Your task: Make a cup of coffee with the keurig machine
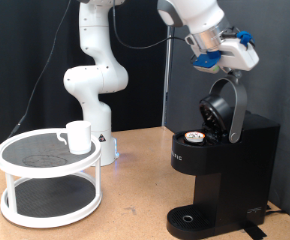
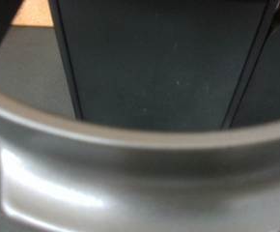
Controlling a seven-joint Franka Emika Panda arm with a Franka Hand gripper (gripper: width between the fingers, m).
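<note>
Silver rim of the raised lid (image 2: 130, 155) fills the wrist view close up, dark machine body behind it; jaws themselves not visible there, so can't tell if spread or pressed. From the exterior view the gripper (image 1: 213, 62) sits at the lid's top end (image 1: 228, 88), lid swung up and tilted back. Keurig machine (image 1: 220, 175) stands at the counter's right edge w/ a pod (image 1: 194, 138) seated in the open chamber, below and forward of the jaws. Drip tray (image 1: 189, 217) is bare. Cup (image 1: 79, 136) is upright on the top tier of a white rack (image 1: 47, 205) near the counter's left edge, well apart from the machine.
</note>
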